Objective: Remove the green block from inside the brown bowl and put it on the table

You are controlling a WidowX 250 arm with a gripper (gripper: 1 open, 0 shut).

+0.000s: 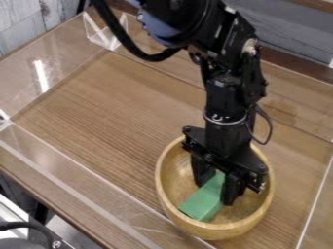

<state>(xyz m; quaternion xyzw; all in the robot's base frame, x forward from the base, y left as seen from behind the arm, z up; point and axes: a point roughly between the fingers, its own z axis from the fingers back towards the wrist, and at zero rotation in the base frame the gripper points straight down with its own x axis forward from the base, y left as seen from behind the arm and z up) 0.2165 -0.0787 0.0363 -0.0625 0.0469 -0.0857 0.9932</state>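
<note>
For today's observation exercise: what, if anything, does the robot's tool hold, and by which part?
The tool is shut on the green block, gripping its upper end, the end farther from the camera, while the block's lower end still lies inside the brown bowl.

- No readable txt, labels, brand marks, nos. or signs anywhere in frame.
- Black robot arm (215, 58), upper centre: no legible markings.

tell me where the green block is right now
In the camera view the green block lies inside the brown bowl at the lower right of the table, its upper end between the gripper's fingers.
</note>
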